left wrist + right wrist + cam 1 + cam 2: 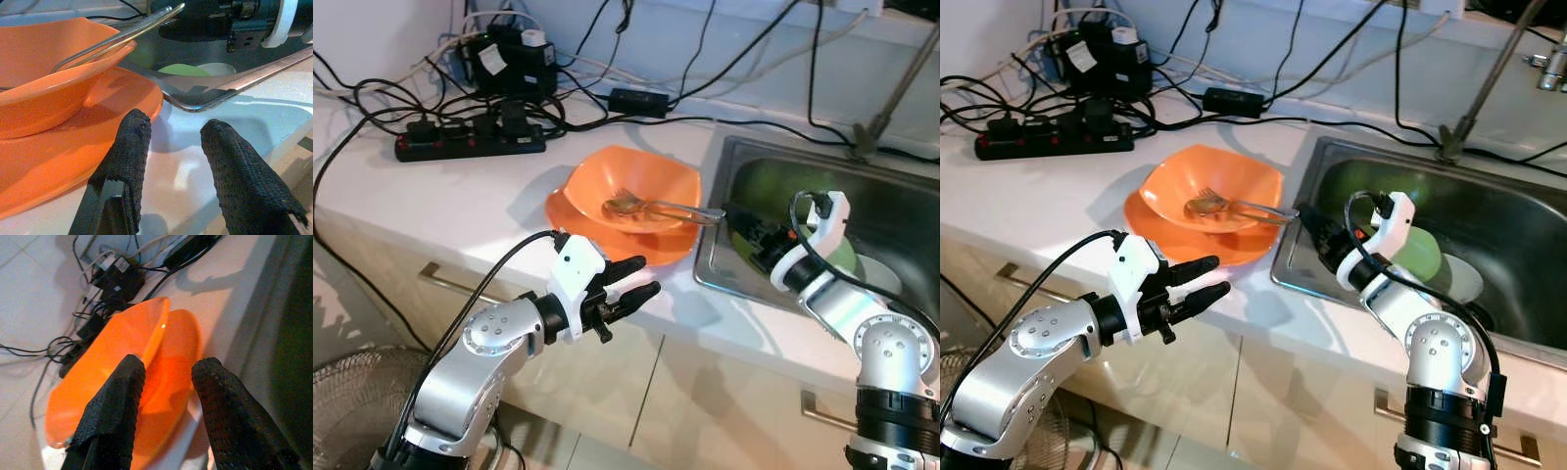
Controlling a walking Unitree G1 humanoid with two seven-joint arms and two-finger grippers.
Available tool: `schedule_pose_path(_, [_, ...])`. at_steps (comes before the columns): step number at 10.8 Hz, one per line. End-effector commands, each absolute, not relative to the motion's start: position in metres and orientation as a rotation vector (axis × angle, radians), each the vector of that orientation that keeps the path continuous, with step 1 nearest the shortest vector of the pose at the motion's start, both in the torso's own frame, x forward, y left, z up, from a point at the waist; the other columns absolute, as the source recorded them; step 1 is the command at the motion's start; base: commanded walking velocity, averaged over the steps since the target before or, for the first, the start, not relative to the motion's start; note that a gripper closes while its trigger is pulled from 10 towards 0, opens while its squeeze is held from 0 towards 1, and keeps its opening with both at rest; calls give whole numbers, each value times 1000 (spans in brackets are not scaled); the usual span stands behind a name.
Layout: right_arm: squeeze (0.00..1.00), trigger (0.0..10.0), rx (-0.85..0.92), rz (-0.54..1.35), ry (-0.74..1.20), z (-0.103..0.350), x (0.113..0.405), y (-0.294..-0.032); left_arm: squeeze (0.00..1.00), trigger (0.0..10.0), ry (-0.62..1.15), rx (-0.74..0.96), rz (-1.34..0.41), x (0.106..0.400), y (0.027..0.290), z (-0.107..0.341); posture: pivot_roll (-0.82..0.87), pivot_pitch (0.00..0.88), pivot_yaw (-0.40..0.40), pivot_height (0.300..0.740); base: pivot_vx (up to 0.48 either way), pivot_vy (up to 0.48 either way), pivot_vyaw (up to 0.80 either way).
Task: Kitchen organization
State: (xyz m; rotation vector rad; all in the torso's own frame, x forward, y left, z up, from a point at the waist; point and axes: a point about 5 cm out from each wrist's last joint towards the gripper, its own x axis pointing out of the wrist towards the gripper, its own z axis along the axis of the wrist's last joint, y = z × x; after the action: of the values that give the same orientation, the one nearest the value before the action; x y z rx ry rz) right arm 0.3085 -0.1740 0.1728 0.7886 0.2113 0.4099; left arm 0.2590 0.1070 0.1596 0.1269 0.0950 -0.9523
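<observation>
Beside orange plate [570,211], left gripper [639,277] jaws parted, empty; right gripper [1315,223] at sink [1489,211] edge, jaws apart, empty.

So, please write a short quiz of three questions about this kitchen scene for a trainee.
1. True or false: the fork lies in the orange bowl.
2. On what does the orange bowl stand? A) orange plate B) power strip C) sink
3. Fill in: the right gripper is at the edge of the ____.

Key
1. True; its handle sticks out over the rim.
2. A
3. sink; the left gripper, fingers open, is in front of the plate.
</observation>
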Motion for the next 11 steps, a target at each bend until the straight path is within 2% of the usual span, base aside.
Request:
schedule_pose_path(1, [0, 10000, 813, 431, 202, 181, 308, -174, 0, 10000, 98, 131, -954, 259, 107, 159, 189, 32, -54, 740, 0, 0, 0])
schedule_pose_path(6, [0, 10000, 866, 388, 169, 188, 307, -188, 0, 10000, 100, 129, -958, 259, 106, 159, 183, 30, -52, 740, 0, 0, 0])
schedule_pose_path(11, [0, 10000, 866, 435, 204, 188, 302, -177, 0, 10000, 102, 129, -962, 259, 106, 158, 181, 32, -51, 740, 0, 0, 0])
